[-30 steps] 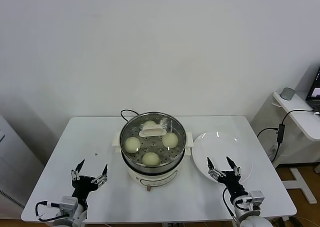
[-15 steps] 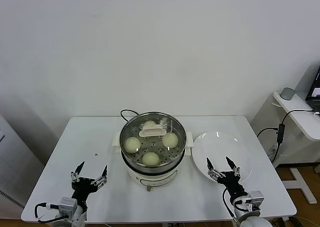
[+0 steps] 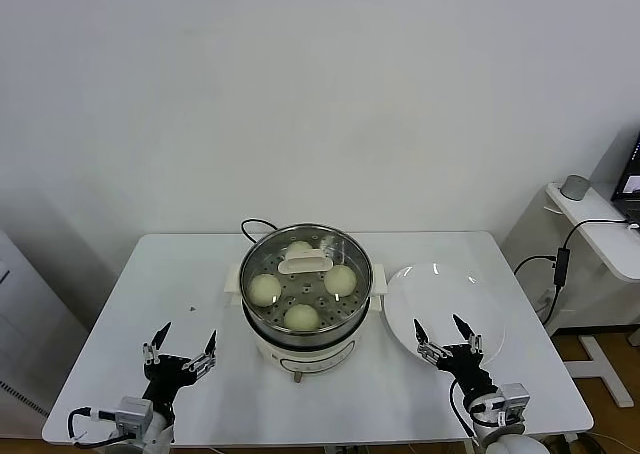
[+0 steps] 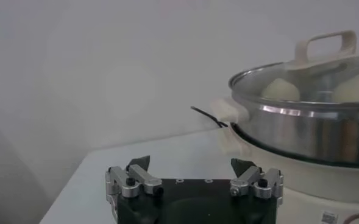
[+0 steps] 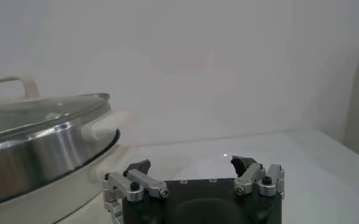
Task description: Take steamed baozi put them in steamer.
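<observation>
Left gripper (image 3: 181,348) low over table (image 3: 180,274), left of steamer, fingers spread wide, holding nothing; steamer (image 3: 306,284) at table centre on white cooker base (image 3: 300,354), glass lid (image 3: 305,264) on top; four steamed baozi (image 3: 264,290) inside steamer under lid; white plate (image 3: 440,299) right of steamer; right gripper (image 3: 447,340) over plate's near edge, fingers spread, holding nothing

The left pincer (image 3: 180,351) and the right pincer (image 3: 446,337) look alike: black bodies with two silver metal finger mounts, each fastened with dark screws and tipped by a black pointed pad. Behind each sits a white and grey wrist block. A black cable loops beside the left wrist, another by the right.
</observation>
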You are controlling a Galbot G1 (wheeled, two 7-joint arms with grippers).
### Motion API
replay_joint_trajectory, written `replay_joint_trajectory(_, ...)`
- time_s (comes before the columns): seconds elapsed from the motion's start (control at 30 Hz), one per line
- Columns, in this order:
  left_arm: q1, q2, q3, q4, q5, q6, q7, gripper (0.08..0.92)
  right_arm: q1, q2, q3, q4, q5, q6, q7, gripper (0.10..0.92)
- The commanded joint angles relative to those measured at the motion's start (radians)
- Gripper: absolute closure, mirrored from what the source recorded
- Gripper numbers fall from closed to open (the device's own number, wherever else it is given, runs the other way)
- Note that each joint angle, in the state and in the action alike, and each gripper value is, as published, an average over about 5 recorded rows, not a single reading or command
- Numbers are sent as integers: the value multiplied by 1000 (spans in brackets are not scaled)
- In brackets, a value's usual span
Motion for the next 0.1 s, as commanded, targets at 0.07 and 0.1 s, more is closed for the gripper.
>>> replay_joint_trajectory(0.07, 6, 0, 0, -6, -8, -3, 4, 177, -1, 0, 5, 3, -19, 4, -12, 203)
replay_joint_trajectory(0.1, 6, 0, 0, -7, -8, -3, 4, 177, -1, 0, 5, 3, -19, 4, -11, 203)
